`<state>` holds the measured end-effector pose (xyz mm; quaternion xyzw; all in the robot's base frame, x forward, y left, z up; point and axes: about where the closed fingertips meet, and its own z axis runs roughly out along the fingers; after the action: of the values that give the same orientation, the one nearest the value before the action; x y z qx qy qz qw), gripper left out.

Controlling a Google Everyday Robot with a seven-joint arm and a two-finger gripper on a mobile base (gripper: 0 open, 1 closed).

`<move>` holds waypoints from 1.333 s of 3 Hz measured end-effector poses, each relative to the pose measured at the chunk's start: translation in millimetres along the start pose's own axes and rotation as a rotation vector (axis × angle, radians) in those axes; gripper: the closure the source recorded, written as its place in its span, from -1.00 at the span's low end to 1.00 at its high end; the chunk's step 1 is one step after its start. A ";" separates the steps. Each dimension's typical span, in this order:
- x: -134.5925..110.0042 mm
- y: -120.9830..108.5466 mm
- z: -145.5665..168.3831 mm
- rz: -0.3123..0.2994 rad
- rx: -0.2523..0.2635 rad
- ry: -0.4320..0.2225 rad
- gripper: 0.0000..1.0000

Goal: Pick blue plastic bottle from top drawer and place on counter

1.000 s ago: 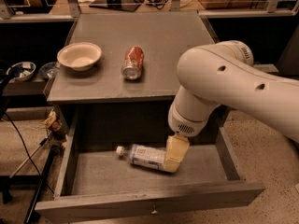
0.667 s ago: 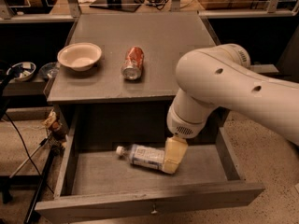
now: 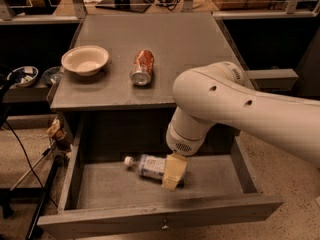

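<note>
- A robot's white arm reaches in from the right and bends down into the pulled-out top drawer
- Its cream-coloured hand sits low inside the drawer, a little right of centre, at the right end of the blue plastic bottle
- Whether the hand is spread or pinching the bottle cannot be told from this angle
- The bottle lies on its side on the drawer floor, its white cap pointing left and its right end hidden behind the hand
- A small metal knob shows at the middle of the drawer's near front
- On the bench above, a pale bowl stands upright at the left
- A red-orange soda can lies on its side just right of the bowl, the two not touching, both towards the bench's near edge
</note>
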<state>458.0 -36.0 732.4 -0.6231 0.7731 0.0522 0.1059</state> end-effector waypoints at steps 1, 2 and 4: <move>1.2 -10.2 31.6 0.034 -0.004 0.025 -1.00; 3.7 -24.1 63.6 0.052 -0.029 0.042 -1.00; -7.3 -11.8 91.7 0.045 -0.071 0.018 -1.00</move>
<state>480.0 -12.1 645.6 -0.6094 0.7856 0.0764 0.0753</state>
